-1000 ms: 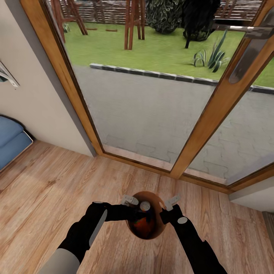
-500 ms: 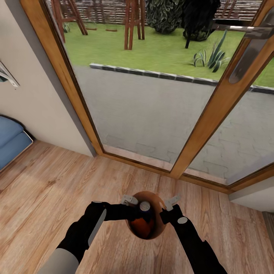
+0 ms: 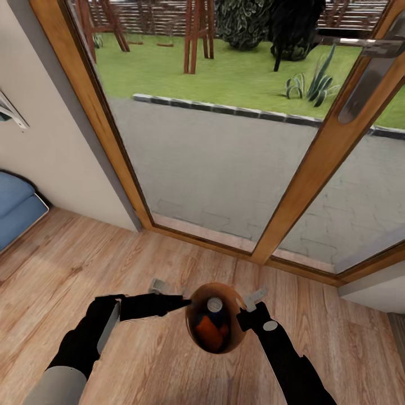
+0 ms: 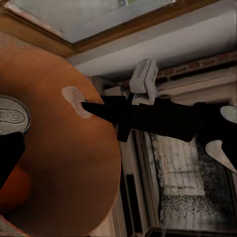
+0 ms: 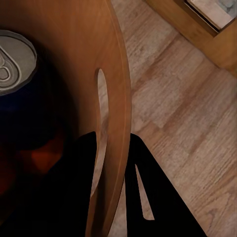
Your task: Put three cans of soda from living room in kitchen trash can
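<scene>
The right gripper point(image 3: 251, 308) is pinching the rim of the round brown-lined trash can point(image 3: 236, 337), fingers straddling its wall. The silver-topped dark blue soda can point(image 3: 214, 305) and an orange one point(image 3: 208, 332) are sitting inside. That single-sided grip is risking a tilt. The left gripper point(image 3: 169, 293), beside the bin, is looking released.

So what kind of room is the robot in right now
Most likely a living room at a garden door: light wood plank floor, tall wood-framed glass doors looking onto paving and lawn, and a blue sofa at the left edge.
</scene>
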`<state>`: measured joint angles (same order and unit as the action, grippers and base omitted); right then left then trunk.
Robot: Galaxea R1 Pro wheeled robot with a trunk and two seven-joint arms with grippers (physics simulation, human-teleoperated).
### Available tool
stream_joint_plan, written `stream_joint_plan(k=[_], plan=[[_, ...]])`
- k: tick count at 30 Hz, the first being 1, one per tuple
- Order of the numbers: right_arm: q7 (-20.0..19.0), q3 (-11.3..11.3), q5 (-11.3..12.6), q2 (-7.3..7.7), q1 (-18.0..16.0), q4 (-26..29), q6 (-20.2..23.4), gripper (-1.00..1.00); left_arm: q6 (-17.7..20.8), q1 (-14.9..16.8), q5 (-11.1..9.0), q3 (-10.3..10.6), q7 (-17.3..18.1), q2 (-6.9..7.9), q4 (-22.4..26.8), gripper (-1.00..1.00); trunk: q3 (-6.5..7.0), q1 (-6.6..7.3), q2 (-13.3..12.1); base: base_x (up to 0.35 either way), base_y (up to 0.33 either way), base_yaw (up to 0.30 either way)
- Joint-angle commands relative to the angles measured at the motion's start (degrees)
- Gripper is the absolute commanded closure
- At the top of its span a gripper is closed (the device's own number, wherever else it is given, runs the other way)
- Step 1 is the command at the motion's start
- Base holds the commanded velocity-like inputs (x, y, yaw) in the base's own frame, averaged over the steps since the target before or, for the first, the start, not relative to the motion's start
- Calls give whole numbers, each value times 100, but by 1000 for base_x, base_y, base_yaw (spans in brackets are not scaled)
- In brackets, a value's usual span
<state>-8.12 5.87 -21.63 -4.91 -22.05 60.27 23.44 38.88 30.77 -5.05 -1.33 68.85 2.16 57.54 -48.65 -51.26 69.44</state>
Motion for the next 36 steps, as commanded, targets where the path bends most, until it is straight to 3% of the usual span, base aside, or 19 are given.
stream_joint_plan(k=[1, 4, 7, 10, 13, 18, 22, 29, 32, 36], plan=[[-23, 2, 58, -1, -1, 2, 4, 100, -1, -1, 5, -161, 260, 75, -4, -100, 0, 0, 0, 0, 0, 0], [-23, 2, 60, -1, -1, -2, 2, 100, -3, -1, 10, -458, 819, 258, -32, -100, 0, 0, 0, 0, 0, 0], [-23, 2, 60, -1, -1, -3, -2, 100, -3, -1, 9, -628, 1113, 403, -43, -100, 0, 0, 0, 0, 0, 0], [-23, 2, 62, -1, -1, -5, -5, 100, 5, -1, -13, -885, 1477, 639, -60, -100, 0, 0, 0, 0, 0, 0], [-23, 2, 62, -1, -1, -11, -6, 100, 11, -1, -19, -1173, 1718, 790, -77, -100, 0, 0, 0, 0, 0, 0], [-23, 2, 62, -1, -1, -15, -6, 100, -6, -1, 4, -1638, 1822, 979, -84, -100, 0, 0, 0, 0, 0, 0], [-23, 2, 62, 1, -1, -17, -6, 100, -30, -1, 38, -1804, 1808, 1186, -120, -100, 0, 0, 0, 0, 0, 0], [-19, 1, 62, 13, -1, -15, -14, 100, -372, -1, 71, -1833, 1591, 1407, -409, -100, 0, 0, 0, 0, 0, 0], [-16, 1, 62, 13, -1, -20, -15, 100, -517, -1, 75, -1830, 1257, 1449, -565, -100, 0, 0, 0, 0, 0, 0], [-15, -4, 65, 14, -1, -21, -19, 100, -794, -1, 142, -1817, 564, 1456, -867, -100, 0, 0, 0, 0, 0, 0]])
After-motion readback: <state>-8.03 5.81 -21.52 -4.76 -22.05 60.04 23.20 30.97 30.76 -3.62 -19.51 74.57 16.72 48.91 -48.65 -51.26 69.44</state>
